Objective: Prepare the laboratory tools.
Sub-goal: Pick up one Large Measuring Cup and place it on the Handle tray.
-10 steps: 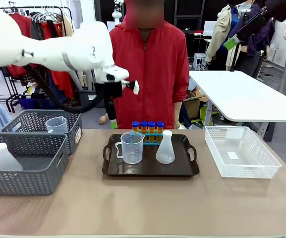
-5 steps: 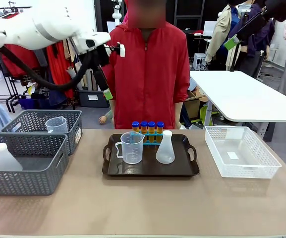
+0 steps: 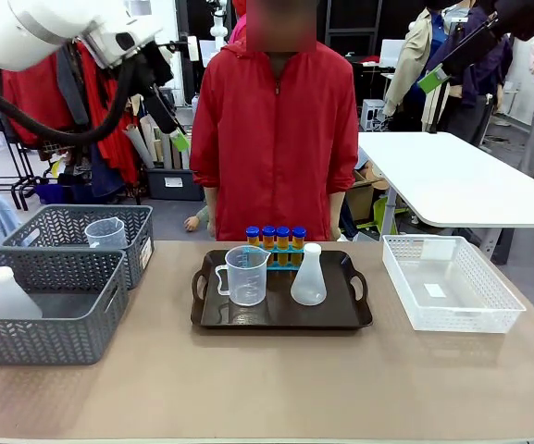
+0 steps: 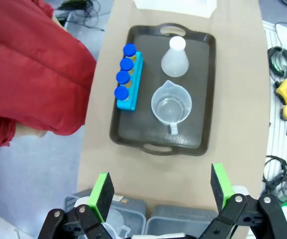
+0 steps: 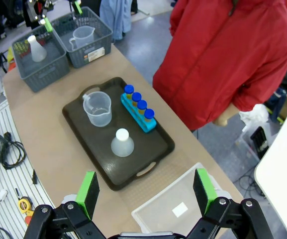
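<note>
**labrat_22:** where are you at with the lab tools?

**me:** Looks staged to me. Orange tubes (image 3: pixel 276 237) with blue caps sit in a blue rack at the back of the dark tray (image 3: pixel 280 317); clear handled beaker (image 3: pixel 245 276) and frosted conical flask (image 3: pixel 309 276) stand in front. Left gripper (image 4: pixel 161 188) hangs high, jaws wide, empty. Right gripper (image 5: pixel 145 188) too.

**labrat_22:** next?

**me:** Probably a grey woven basket (image 3: pixel 46 324). Slick plastic, so I'd descend slowly.

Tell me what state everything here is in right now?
Tubes: capped, upright in rack.
Flask: upright on tray.
Beaker: upright, empty, on tray.
Tray: flat on table.
Mesh basket: empty.
Left gripper: fingers open, holding nothing.
Right gripper: fingers open, holding nothing.
</note>
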Controlling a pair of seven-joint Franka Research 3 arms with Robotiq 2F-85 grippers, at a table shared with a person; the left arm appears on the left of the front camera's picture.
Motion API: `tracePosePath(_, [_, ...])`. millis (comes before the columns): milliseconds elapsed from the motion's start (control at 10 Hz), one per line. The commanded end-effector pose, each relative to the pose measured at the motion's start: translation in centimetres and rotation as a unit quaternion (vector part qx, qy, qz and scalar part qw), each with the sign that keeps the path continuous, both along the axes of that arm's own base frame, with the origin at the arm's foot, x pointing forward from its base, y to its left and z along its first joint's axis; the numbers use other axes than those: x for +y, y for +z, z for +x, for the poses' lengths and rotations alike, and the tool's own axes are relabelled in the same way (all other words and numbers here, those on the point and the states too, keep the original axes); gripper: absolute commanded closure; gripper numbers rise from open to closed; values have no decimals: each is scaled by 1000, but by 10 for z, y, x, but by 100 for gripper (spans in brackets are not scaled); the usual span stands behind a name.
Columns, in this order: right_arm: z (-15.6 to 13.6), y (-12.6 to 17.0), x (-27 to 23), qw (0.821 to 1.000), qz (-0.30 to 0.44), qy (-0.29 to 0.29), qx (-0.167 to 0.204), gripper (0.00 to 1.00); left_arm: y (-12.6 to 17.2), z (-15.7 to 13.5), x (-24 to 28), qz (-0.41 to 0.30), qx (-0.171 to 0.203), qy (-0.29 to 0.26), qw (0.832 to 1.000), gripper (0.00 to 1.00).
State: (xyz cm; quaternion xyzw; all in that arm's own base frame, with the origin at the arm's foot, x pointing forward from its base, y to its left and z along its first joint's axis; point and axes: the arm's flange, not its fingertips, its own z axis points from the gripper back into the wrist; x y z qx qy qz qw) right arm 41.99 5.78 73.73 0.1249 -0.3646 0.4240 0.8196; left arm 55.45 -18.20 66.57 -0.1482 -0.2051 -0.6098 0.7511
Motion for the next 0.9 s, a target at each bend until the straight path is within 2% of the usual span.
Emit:
tracePosePath(0, [-1,1,0,1000,0,2,-1,0,9,-7,13,-17,-26,-9,999,0])
tracePosePath(200, [-1,1,0,1000,0,2,-1,0,7,-7,14,-7,-43,15,999,0])
tracePosePath(300, [-1,1,0,1000,0,2,-1,0,14,-3,10,-7,-20,5,1000,0])
tracePosePath(700, [-1,1,0,1000,0,2,-1,0,13,-2,8,-7,-23,6,1000,0])
tracePosePath(800, [-1,1,0,1000,0,2,-1,0,10,-5,10,-35,-4,-6,999,0])
